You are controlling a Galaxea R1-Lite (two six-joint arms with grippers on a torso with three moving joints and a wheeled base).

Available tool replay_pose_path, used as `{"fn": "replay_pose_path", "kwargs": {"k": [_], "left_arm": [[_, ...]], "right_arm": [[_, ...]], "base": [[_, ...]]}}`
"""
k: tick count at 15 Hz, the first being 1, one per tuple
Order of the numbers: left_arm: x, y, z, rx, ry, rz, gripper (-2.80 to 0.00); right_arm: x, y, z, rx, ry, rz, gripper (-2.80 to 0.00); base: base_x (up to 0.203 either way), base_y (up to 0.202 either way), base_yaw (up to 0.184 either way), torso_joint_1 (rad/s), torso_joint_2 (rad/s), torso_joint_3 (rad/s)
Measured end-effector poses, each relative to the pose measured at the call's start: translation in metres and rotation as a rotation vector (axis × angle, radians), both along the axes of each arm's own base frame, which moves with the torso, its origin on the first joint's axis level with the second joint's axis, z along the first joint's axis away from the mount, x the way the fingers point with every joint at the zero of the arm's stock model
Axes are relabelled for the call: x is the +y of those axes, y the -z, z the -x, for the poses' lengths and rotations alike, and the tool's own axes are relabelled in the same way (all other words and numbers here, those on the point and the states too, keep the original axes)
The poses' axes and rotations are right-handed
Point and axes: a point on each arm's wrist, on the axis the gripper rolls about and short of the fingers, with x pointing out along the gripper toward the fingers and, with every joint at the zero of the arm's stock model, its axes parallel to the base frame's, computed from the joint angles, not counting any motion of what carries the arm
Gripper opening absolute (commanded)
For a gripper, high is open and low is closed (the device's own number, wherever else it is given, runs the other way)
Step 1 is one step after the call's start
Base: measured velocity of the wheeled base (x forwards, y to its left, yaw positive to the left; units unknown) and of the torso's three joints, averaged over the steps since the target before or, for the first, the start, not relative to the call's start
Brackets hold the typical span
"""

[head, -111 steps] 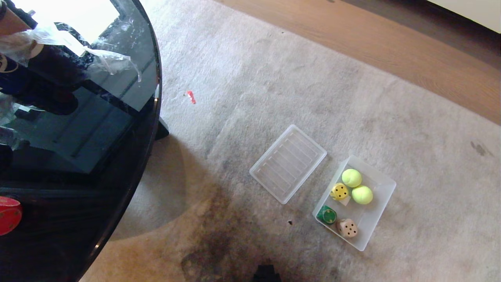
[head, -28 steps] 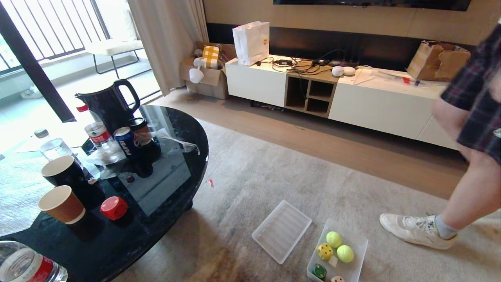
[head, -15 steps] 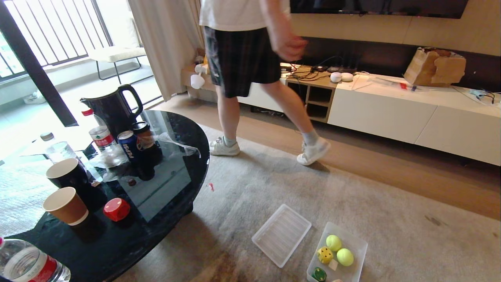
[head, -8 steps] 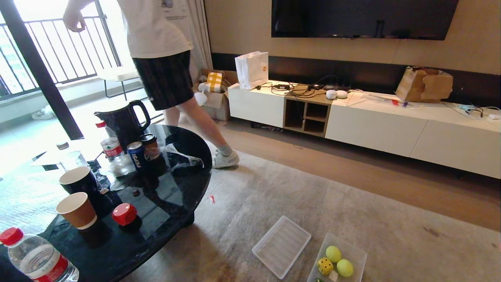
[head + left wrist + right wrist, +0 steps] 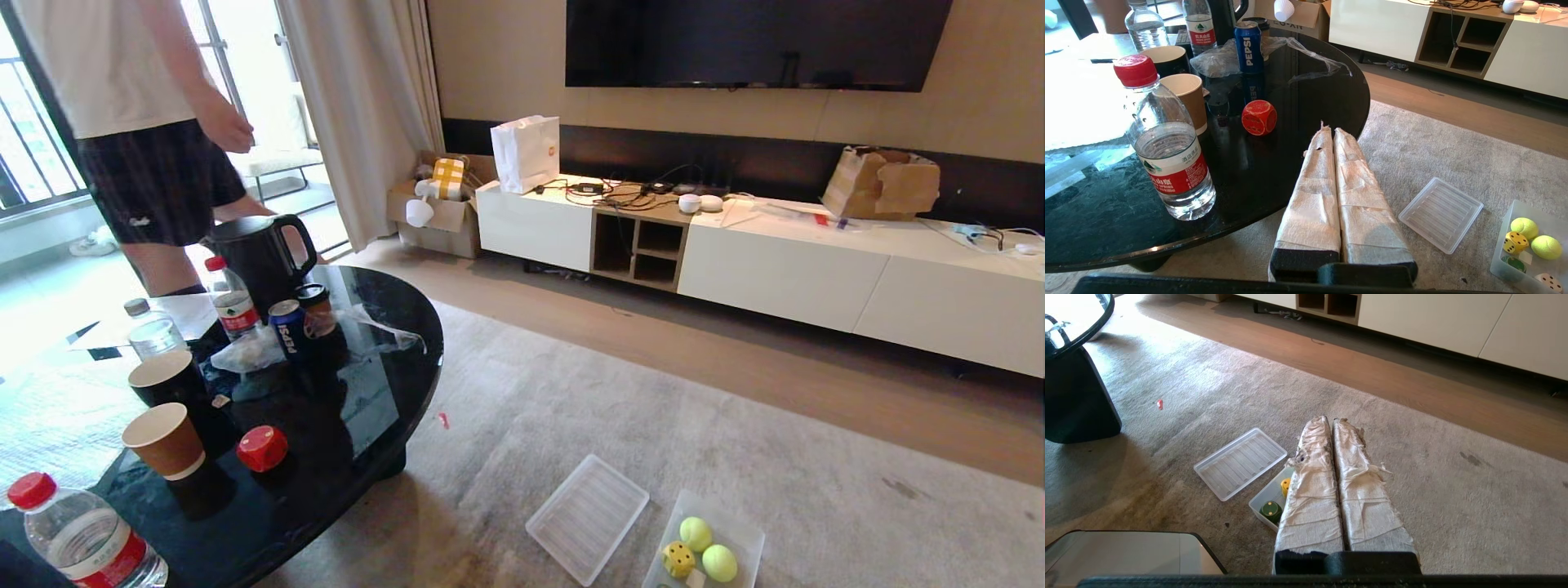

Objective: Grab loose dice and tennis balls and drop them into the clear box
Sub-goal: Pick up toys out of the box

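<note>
A red die [image 5: 262, 448] sits loose on the black glass table [image 5: 367, 457], beside a paper cup. The clear box [image 5: 747, 531] lies on the carpet at the lower edge of the head view, holding two tennis balls [image 5: 695, 533] and a yellow die [image 5: 678, 559]. The left wrist view also shows a dark green die [image 5: 1515, 263] and a tan die [image 5: 1548, 281] in the clear box [image 5: 1502, 249]. My left gripper [image 5: 1329, 130] is shut and empty, hanging by the table edge short of the red die [image 5: 1258, 117]. Above the clear box [image 5: 1263, 498], my right gripper [image 5: 1331, 419] is shut and empty. Neither gripper appears in the head view.
The box's ribbed lid [image 5: 588, 518] lies on the carpet left of it. Paper cups [image 5: 163, 441], water bottles [image 5: 77, 535], a Pepsi can [image 5: 286, 329] and a kettle [image 5: 257, 257] crowd the table. A person [image 5: 139, 122] stands behind the table at far left. A white TV cabinet [image 5: 775, 261] lines the back wall.
The head camera has tilted upward, so the box has slid toward the lower edge. The person walked from the right across the room to behind the table at left.
</note>
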Motion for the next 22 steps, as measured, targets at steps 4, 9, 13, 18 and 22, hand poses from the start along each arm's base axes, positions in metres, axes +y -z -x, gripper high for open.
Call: {"fn": "replay_pose_path", "kwargs": {"k": [4,9,13,18,22], "left_arm": [[0.0000,0.0000,0.0000,0.000,0.000,0.000,-2.80],[0.0000,0.0000,0.0000,0.000,0.000,0.000,-2.80],[0.0000,0.0000,0.0000,0.000,0.000,0.000,-2.80],[0.0000,0.0000,0.0000,0.000,0.000,0.000,-2.80],[0.0000,0.0000,0.0000,0.000,0.000,0.000,-2.80]], "right_arm": [[-0.0001,0.0001,0.0000,0.000,0.004,-0.007,-2.80],[-0.0001,0.0000,0.0000,0.000,0.006,-0.005,-2.80],[-0.0002,0.0001,0.0000,0.001,0.010,-0.007,-2.80],[-0.0002,0.0002,-0.0001,0.001,0.010,-0.007,-2.80],[-0.0002,0.0002,0.0000,0.001,0.009,-0.007,-2.80]], "base": [[0.000,0.000,0.000,0.000,0.00,0.000],[0.000,0.000,0.000,0.000,0.00,0.000],[-0.002,-0.005,0.086,0.002,0.00,0.001],[-0.001,-0.008,0.165,0.001,0.00,0.002],[0.000,-0.010,0.165,0.002,0.00,0.001]]}}
